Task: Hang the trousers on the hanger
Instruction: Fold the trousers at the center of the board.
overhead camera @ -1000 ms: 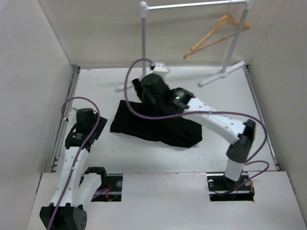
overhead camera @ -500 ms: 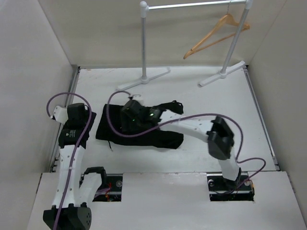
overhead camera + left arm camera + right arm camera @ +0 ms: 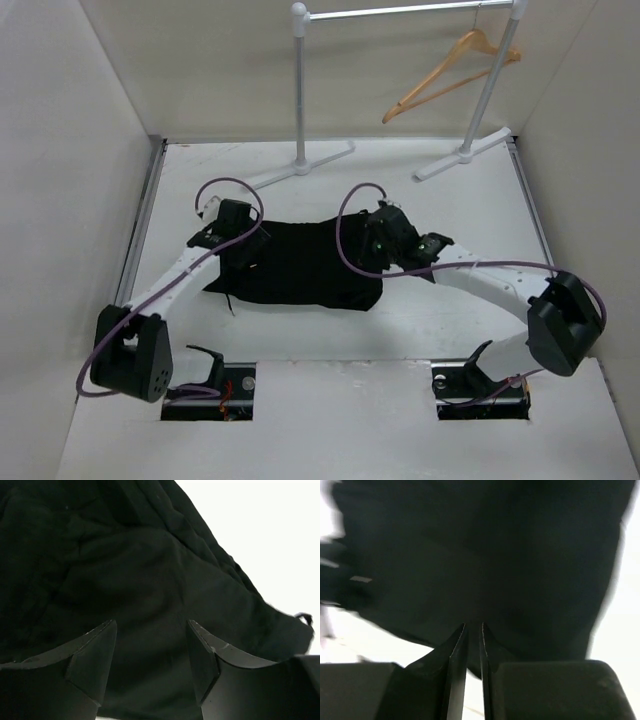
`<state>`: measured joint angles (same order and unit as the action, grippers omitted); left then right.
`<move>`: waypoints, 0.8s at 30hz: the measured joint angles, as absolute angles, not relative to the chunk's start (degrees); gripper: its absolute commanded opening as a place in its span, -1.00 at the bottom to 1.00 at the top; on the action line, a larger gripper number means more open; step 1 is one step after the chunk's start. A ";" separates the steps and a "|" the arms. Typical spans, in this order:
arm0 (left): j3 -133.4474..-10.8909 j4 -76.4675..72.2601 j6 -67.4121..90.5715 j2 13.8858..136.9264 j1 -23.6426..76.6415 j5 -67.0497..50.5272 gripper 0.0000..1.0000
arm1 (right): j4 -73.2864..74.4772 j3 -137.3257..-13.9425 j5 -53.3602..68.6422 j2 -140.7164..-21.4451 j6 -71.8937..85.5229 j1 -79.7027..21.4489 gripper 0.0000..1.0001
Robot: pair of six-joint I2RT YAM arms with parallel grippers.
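The black trousers (image 3: 300, 265) lie crumpled flat in the middle of the table. They fill the left wrist view (image 3: 125, 570) and the right wrist view (image 3: 485, 555). My left gripper (image 3: 237, 232) is at their left edge. Its jaws stand open just over the cloth (image 3: 150, 625), with nothing between them. My right gripper (image 3: 383, 240) is at their right end. Its jaws (image 3: 473, 625) are closed to a thin slit with nothing pinched in it. The tan wooden hanger (image 3: 450, 70) hangs tilted from the rack's bar at the back right.
The silver-and-white clothes rack (image 3: 300, 90) stands at the back, with its feet (image 3: 462, 155) on the table behind the trousers. White walls close in the left, right and back sides. Purple cables loop over both arms.
My left arm has swung in from the left wall to the trousers' left edge. My right gripper has moved right to the trousers' right end, and the cloth has shifted and spread out.
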<state>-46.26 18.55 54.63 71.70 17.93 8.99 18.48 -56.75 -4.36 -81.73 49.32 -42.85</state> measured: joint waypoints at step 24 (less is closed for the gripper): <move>-46.98 12.53 50.30 74.24 9.08 4.19 -0.06 | 16.23 -38.72 0.08 -67.64 57.60 -38.59 -0.32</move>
